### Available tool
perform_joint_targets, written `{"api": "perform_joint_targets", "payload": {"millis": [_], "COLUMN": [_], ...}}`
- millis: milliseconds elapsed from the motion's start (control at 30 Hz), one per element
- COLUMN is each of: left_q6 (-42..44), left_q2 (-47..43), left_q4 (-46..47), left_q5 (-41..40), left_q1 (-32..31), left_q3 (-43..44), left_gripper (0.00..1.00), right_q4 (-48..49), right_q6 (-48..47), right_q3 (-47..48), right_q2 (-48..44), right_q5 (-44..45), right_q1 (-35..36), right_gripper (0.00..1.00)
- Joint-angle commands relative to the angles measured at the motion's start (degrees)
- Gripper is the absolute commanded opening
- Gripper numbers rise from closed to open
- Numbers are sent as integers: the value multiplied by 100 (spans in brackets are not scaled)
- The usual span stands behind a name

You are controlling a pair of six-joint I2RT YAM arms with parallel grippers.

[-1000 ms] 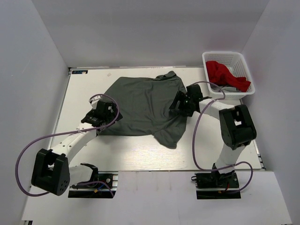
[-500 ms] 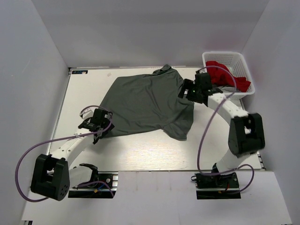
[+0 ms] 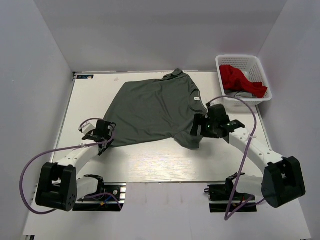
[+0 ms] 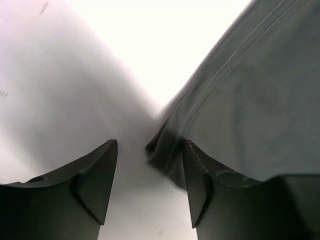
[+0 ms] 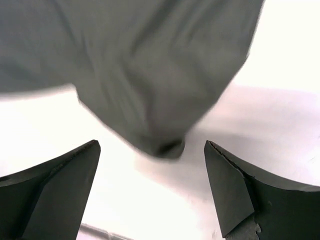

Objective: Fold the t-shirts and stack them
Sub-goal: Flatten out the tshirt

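The left gripper (image 4: 149, 147) is closing, jaws still apart, and the near-left hem corner of the olive shirt (image 4: 250, 100) lies in the gap, closer to one jaw than the other. Bare table (image 4: 150, 45) shows on the other side of it, and nothing is pinched. The right gripper (image 5: 151, 146) is spread wider. The shirt's near-right tip, a rounded end that may be a sleeve, sits just ahead of its gap and about centred.

So each arm faces its own corner: the left arm is nearer the hem corner, the right arm nearer the right tip. From both grippers the body of the shirt runs away toward the far side of the table. It lies spread and skewed. Its long axis appears to run from the collar (image 3: 178, 74) at the far right down to the corner at the left gripper.

The cloth looks thin, matte and limp. A double row of stitching runs along the hem in the left wrist view, and there are soft folds near the right tip. The table under the shirt is white and smooth, so an edge should lift cleanly if the jaws get beneath it.

Beyond the shirt's far-right side, apart from it, stands a white lattice basket (image 3: 242, 61). The red shirt (image 3: 239, 79) is crumpled inside it.
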Motion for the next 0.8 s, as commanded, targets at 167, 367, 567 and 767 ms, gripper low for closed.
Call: {"api": "perform_joint_targets", "payload": {"millis": [167,367,567,767], "left_q6": [329,583,944,1137], "left_q2": [1158,1081,-26,-1299], "left_q4": [1078,797,973,841], "left_q5": [745,745,1009,1272], "left_q1": [39,39,-22,-22], "left_q3": [226,359,174,296], "left_gripper": [17,0,0,0], "right_q4": [-307,186,590,934], "right_q6": [-67,82,399,382], "right_q3": [-562,-456,-403,-141], "right_q2": [107,819,1014,427], "right_q5": [218,227,1123,1659], "right_q1": [810,1109,1110,1092], "right_gripper": [90,77,37,0]}}
